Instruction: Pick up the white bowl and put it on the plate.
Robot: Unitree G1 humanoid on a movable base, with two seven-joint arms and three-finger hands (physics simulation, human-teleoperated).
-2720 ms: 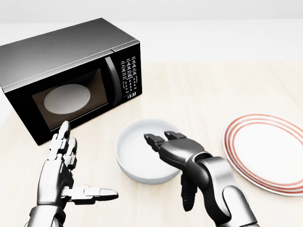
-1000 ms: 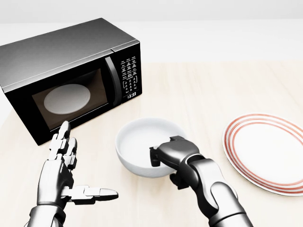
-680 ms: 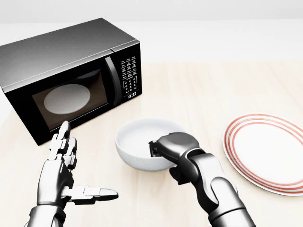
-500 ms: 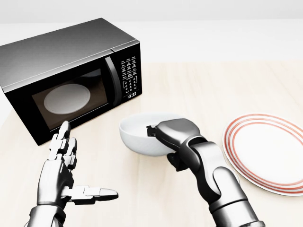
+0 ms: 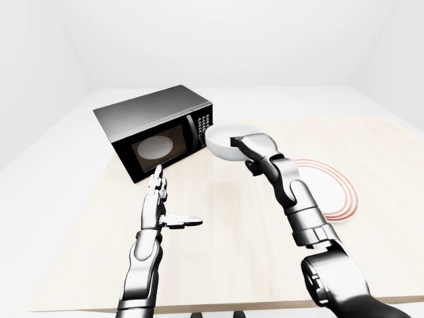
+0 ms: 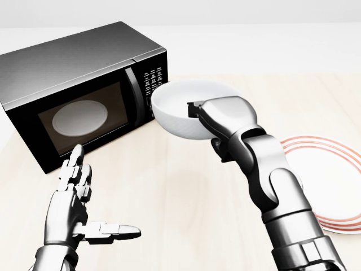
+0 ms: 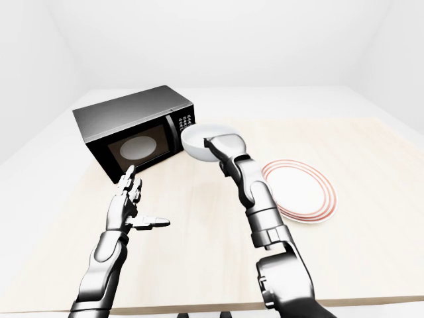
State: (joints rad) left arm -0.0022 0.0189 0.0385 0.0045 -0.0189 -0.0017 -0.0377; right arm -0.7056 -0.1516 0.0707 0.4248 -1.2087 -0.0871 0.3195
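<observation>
As right robot hand (image 6: 217, 116) grips, one bowl (image 6: 180, 107), one plate (image 7: 299, 192)

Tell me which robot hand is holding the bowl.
The right robot hand: its fingers clamp the white bowl's rim, holding it lifted. The left robot hand is open and empty.

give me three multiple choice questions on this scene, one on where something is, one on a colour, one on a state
1. Where is the white bowl?
A. inside the microwave
B. held up by the right robot hand
C. on the plate

2. What colour are the plate's rim rings?
A. red
B. blue
C. green

3. How is the left robot hand?
A. shut on the bowl
B. open and holding nothing
C. pressing the microwave keypad

Answers:
1 B: the right robot hand grips the bowl's rim above the table, beside the microwave.
2 A: red rings circle the plate.
3 B: the left robot hand shows spread fingers, apart from everything.
</observation>
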